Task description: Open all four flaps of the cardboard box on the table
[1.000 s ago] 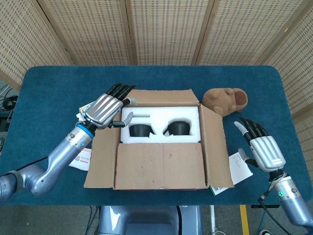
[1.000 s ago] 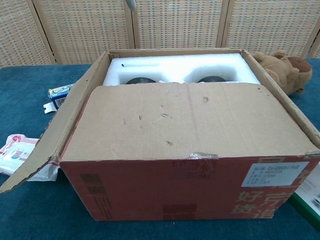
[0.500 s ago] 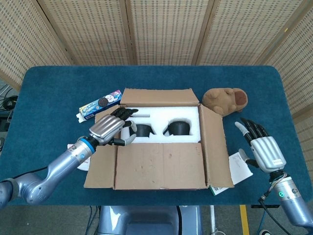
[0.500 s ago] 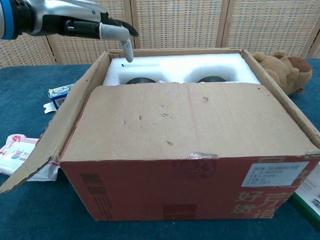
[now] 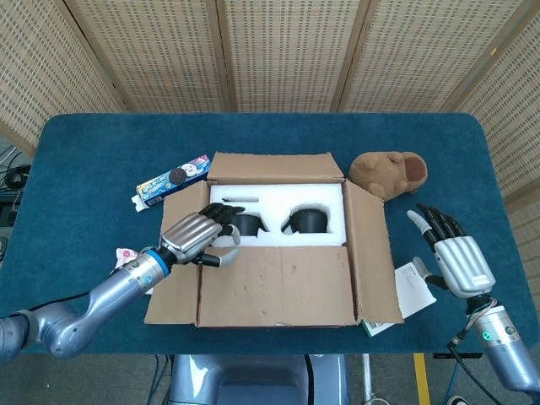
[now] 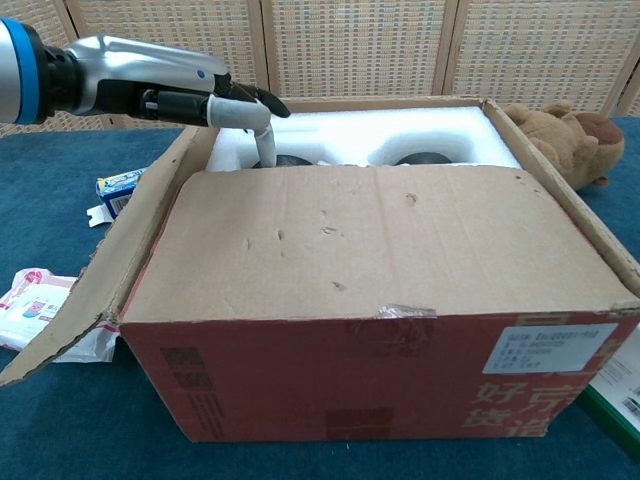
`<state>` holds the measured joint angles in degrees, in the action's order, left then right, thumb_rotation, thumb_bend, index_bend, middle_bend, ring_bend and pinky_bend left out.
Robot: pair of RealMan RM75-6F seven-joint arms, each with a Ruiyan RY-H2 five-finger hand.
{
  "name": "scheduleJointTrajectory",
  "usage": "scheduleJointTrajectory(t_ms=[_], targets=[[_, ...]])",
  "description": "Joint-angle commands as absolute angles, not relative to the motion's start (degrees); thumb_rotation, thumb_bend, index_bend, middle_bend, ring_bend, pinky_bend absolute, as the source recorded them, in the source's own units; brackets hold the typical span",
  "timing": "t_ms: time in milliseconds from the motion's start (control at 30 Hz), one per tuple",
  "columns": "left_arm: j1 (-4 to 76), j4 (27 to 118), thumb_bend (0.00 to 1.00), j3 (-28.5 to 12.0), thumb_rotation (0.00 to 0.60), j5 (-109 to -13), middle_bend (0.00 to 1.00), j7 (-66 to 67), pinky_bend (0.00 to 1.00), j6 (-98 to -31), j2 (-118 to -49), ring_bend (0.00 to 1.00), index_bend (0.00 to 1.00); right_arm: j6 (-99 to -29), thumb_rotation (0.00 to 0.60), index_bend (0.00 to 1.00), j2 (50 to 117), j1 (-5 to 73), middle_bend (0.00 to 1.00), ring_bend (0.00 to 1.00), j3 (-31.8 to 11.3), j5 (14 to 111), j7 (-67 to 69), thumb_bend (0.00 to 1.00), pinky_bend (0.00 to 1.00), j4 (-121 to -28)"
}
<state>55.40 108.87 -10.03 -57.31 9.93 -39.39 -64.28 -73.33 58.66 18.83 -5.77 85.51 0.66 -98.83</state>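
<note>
Head view showed that the left hand (image 5: 196,239) had slid back toward the robot in the last second, from the far left corner of the cardboard box (image 5: 278,245) to the edge of the near flap (image 5: 277,285). That flap was the only one lying flat over the box, so I think the hand was getting ready to close the box, and the other flaps were still left to fold down. The far flap (image 5: 272,166), the left flap (image 5: 173,283) under the hand and the right flap (image 5: 368,253) already stood open. The hand's fingers were curled a little and close together, holding nothing, with the thumb (image 6: 263,143) pointing down just at the flap's edge in the chest view. The right hand (image 5: 452,256) was well away beside the right flap, fingers spread, empty. The box sat in the middle of the blue table (image 5: 84,160), which looked soft like felt. The box was brown, stiff and a bit dented. Just past the left hand's fingers was smooth white foam (image 5: 325,196) with round holes and dark round things (image 5: 308,221) in them. A fuzzy brown toy (image 5: 390,173) sat far from the left hand, past the right flap, and a shiny cookie packet (image 5: 171,180) lay beyond the left hand.
</note>
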Motion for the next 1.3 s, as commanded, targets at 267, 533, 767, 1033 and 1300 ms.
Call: scheduleJointTrajectory(t_ms=[267,533,767,1033,1300], targets=[[56.44,109.22,0.39,-8.24,0.069,-56.6,0.03,12.45,0.0,-40.06,-65.13,0.0,0.36,-73.7,0.6,0.0,58.54,18.5,0.02,0.0,-5.68,85.67,1.14,0.47,0.11,-98.69],[57.29,110.83,0.38,-8.51,0.06,-54.26,0.03,11.07,0.0,-39.51,-64.59,0.0,0.36,-73.93,0.6,0.0,58.65,18.29,0.02,0.0,-5.68,85.72,1.45,0.47,0.11,-98.36],[55.99,113.49,0.39,-12.42,0.058,-55.46,0.03,1.8,0.0,-37.56,-61.36,0.0,0.36,-74.01,0.6,0.0,58.91,18.31,0.02,0.0,-5.78,85.74,1.24,0.47,0.11,-98.26],[52.76,117.42,0.39,-17.61,0.039,-61.35,0.03,-13.46,0.0,-31.69,-55.76,0.0,0.36,-73.99,0.6,0.0,59.06,18.44,0.02,0.0,-5.95,85.77,0.86,0.47,0.11,-98.45],[48.91,120.29,0.39,-23.1,0.029,-71.68,0.03,-31.64,0.0,-24.25,-51.6,0.0,0.36,-73.79,0.6,0.0,59.22,18.57,0.02,0.0,-5.99,85.69,0.21,0.47,0.11,-98.84]])
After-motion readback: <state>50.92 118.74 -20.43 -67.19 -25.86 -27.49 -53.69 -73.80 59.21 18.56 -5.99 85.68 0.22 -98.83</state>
